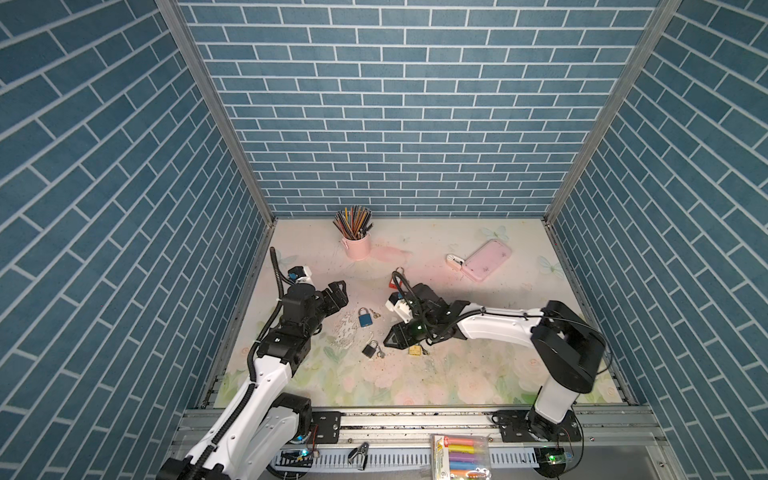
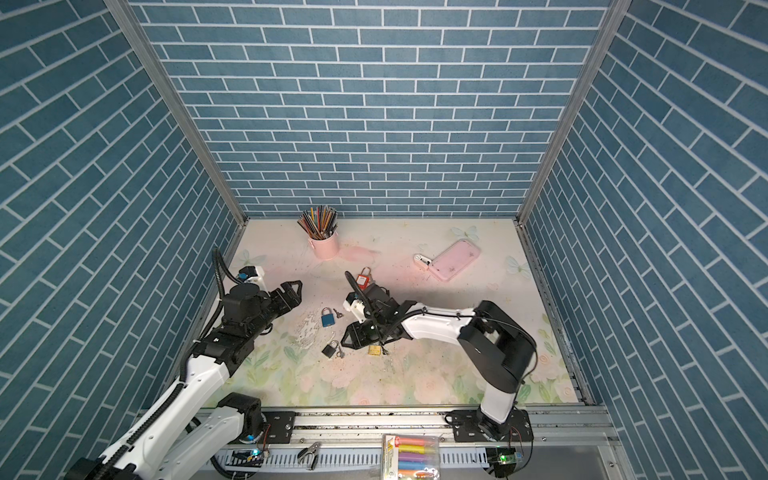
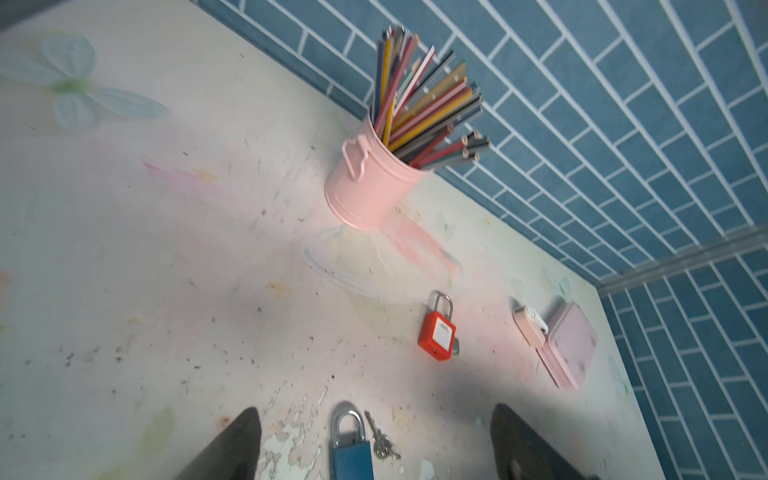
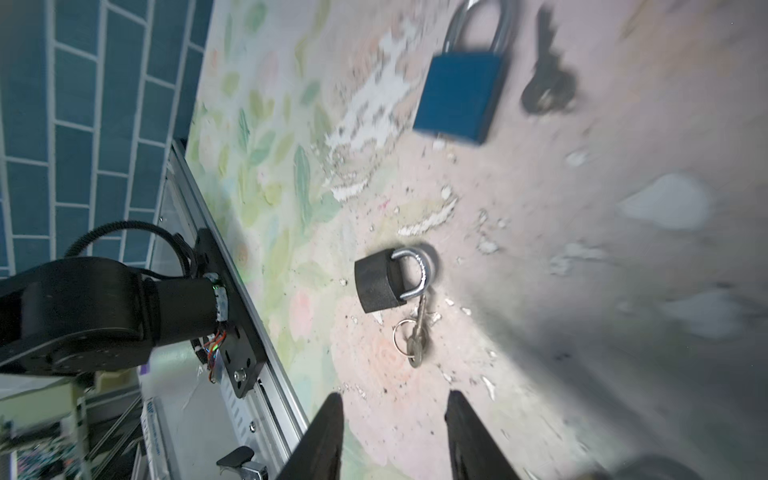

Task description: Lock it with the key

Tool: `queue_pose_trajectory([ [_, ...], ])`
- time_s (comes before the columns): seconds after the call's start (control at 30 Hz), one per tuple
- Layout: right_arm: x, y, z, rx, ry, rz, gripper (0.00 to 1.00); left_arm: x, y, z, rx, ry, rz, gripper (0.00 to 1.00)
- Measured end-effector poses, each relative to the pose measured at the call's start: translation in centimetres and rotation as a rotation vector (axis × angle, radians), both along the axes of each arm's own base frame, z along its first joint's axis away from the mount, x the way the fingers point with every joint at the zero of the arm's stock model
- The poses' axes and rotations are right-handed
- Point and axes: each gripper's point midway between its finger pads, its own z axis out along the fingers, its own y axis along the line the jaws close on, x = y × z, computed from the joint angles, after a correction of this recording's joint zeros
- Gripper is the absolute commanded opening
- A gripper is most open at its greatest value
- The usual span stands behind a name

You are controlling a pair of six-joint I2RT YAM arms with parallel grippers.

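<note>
Markers (image 1: 462,456) in pack (image 1: 437,454), pencils (image 1: 353,220) in bucket (image 1: 358,249)

Top views: high at the front, angled steeply down, whole table (image 1: 478,374) in frame. Left wrist: raised, facing rearward toward pencil cup (image 3: 374,191). Right wrist: close over black padlock (image 4: 376,286). Both wrist views share blue padlock (image 4: 457,99).

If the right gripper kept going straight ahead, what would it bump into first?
Probably the keys lying just ahead of the right gripper, then the black padlock beside them. It may hover above the table, so it could pass over.
</note>
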Motion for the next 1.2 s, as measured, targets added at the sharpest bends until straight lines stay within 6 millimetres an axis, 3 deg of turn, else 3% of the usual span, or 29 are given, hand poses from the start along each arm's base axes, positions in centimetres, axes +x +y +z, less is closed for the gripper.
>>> queue_pose_trajectory([
  [0.1, 2.7, -3.1, 3.2, 0.026, -0.117, -0.126, 0.47, 0.4, 1.1, 1.1, -0.004, -0.022, 0.036, 0.87],
  [0.2, 5.1, -7.4, 4.1, -0.004, -0.193, -0.281, 0.48, 0.5, 0.6, 1.1, -0.021, -0.021, 0.001, 0.87],
  [0.37, 7.3, -15.5, 1.8, -0.128, -0.216, -0.531, 0.54, 0.4, -1.9, 0.0, -0.017, 0.017, -0.08, 0.87],
  [0.53, 7.5, -21.2, -1.0, -0.19, -0.191, -0.692, 0.61, -0.7, -8.6, 0.2, 0.072, 0.015, -0.259, 0.87],
  [0.67, 7.8, -23.0, -2.0, -0.186, -0.163, -0.739, 0.66, -1.8, -13.2, -0.1, 0.141, 0.014, -0.37, 0.87],
  [0.8, 9.0, -23.0, -1.9, -0.167, -0.167, -0.742, 0.68, -3.1, -16.2, -2.2, 0.203, 0.058, -0.439, 0.87],
  [1.2, 11.0, -23.2, -5.4, -0.214, -0.049, -0.699, 0.67, -5.0, -19.8, -6.0, 0.227, 0.137, -0.5, 0.87],
])
